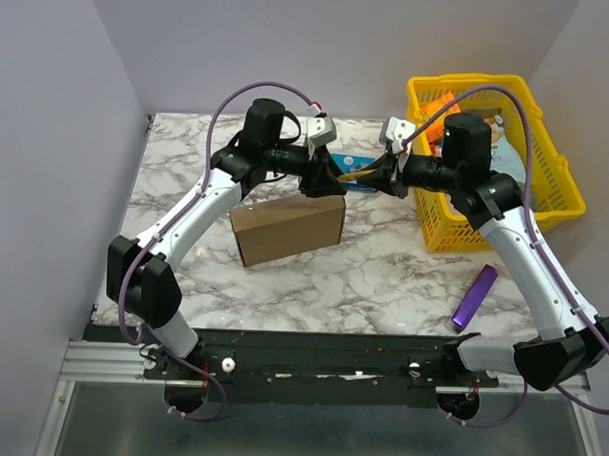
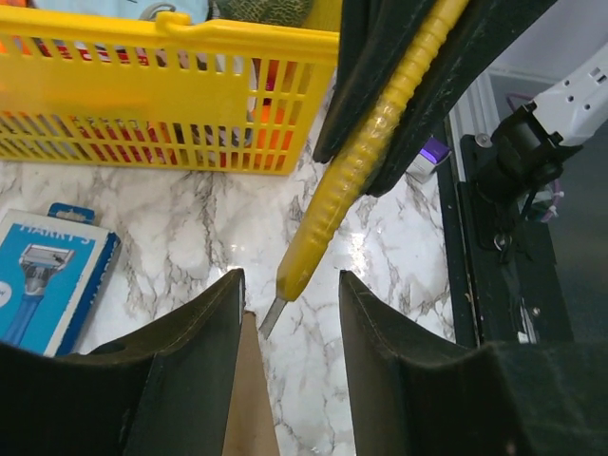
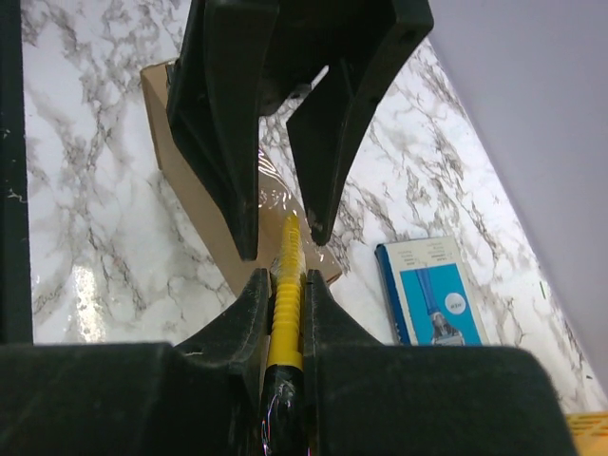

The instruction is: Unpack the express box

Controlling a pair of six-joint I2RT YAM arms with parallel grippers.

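Top external view: both arms meet above the far edge of the express box point(image 1: 286, 229), wrists facing each other.
Express box: lies closed near table centre, a little toward 9 o'clock; the right wrist view shows glossy clear tape across its top.
Right gripper point(image 1: 388, 178): clenched on the handle of a yellow cutter point(image 3: 285, 294), short blade tip out and pointing toward 9 o'clock.
Left gripper point(image 1: 324, 181): jaws apart, flanking the cutter's tip without touching it; nothing held.
Step in hand: likely handing the cutter from the right gripper to the left; the tape looks uncut, so unpacking proper is not yet begun.
Next move calls for: left fingers closed on the cutter, then the right gripper opened to let it go; the right arm could steady the box, which looks light enough to slide.
Surface: white marble-pattern table point(image 1: 383, 281), glossy.
Other items: yellow basket point(image 1: 440, 228) with goods at 2 o'clock; blue razor box point(image 2: 47, 275) at 12 o'clock, just beyond the express box; purple stick-shaped thing point(image 1: 474, 297) at 4 o'clock.
Room: plain grey walls point(image 1: 48, 129) on three sides.
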